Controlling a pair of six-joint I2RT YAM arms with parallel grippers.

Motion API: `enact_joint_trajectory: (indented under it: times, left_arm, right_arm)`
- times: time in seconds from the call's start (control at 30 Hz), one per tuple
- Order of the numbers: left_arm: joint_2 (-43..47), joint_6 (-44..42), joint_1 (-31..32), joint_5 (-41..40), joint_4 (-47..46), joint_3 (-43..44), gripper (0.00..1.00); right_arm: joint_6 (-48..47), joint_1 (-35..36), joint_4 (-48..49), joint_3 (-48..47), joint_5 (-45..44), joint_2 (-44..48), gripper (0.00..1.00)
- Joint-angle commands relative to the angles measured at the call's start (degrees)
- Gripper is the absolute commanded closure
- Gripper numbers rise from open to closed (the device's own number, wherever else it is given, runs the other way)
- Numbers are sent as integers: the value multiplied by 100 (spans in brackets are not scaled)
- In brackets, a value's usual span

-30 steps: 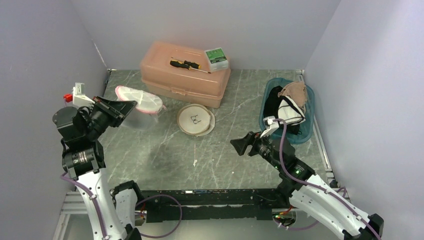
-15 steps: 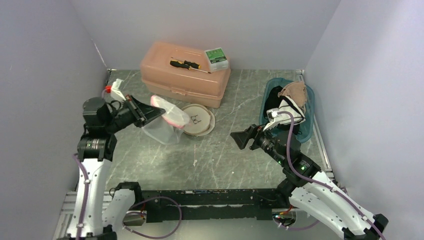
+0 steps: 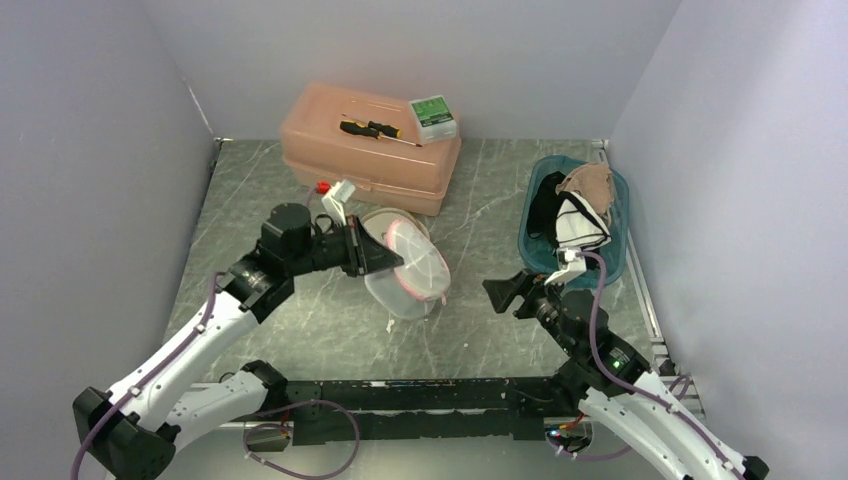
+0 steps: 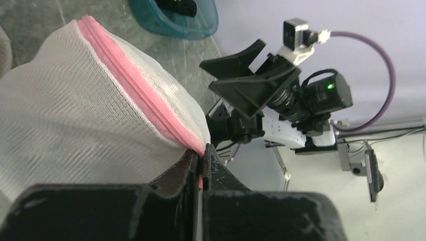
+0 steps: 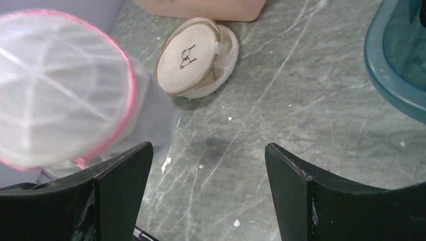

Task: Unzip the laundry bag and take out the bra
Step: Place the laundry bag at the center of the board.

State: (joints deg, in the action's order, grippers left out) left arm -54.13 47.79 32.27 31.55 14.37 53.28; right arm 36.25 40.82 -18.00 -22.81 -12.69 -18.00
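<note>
The laundry bag is a round white mesh bag with a pink zipper, hanging above the middle of the table. My left gripper is shut on the zipper edge and holds the bag up. In the right wrist view the bag fills the upper left, blurred and see-through. I cannot make out the bra through the mesh. My right gripper stands open to the right of the bag, a short way apart, with only bare table between its fingers.
A beige round mesh case with a bra drawing lies behind the bag. A pink toolbox at the back carries a screwdriver and a small green box. A teal basket of clothes stands at the right.
My left arm has swung the bag from the far left side to the middle, towards the right gripper. The right gripper has shifted slightly right and stays open.
</note>
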Motion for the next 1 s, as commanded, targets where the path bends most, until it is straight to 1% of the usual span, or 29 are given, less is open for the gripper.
enact_joint_trajectory:
  times: [0.0, 0.13, 0.23, 0.33, 0.5, 0.6, 0.7, 0.87, 0.97]
  left_arm:
    - [-89, -109, 376, 105, -1582, -775, 97]
    - [-552, -275, 712, 107, -2177, -1111, 97]
    - [-889, -572, 858, 89, -2076, -880, 97]
    - [-1149, -805, 930, 144, -2114, -563, 97]
    - [-1731, -675, 1154, 632, -2681, -45, 97]
    - [-1887, -600, 1371, 729, -2862, 10, 97]
    - [-1704, -583, 1457, 336, -2703, -282, 97]
    - [-1268, -556, 1459, -1059, -1795, -1133, 97]
    - [-1188, -376, 1455, -1522, -1562, -1552, 93]
  right_arm:
    - [451, 4, -141, 186, -379, 617, 14]
    - [520, 5, 86, 543, -227, 1304, 14]
    - [520, 2, 108, 675, 76, 1630, 15]
    - [444, 0, 53, 652, 320, 1637, 15]
    - [298, -2, -69, 487, 311, 1534, 15]
    - [240, 4, -76, 423, 251, 1571, 15]
    - [248, -2, -73, 383, 241, 1547, 15]
    - [391, 5, -10, 489, 295, 1528, 15]
    - [482, 1, 38, 628, 395, 1426, 15]
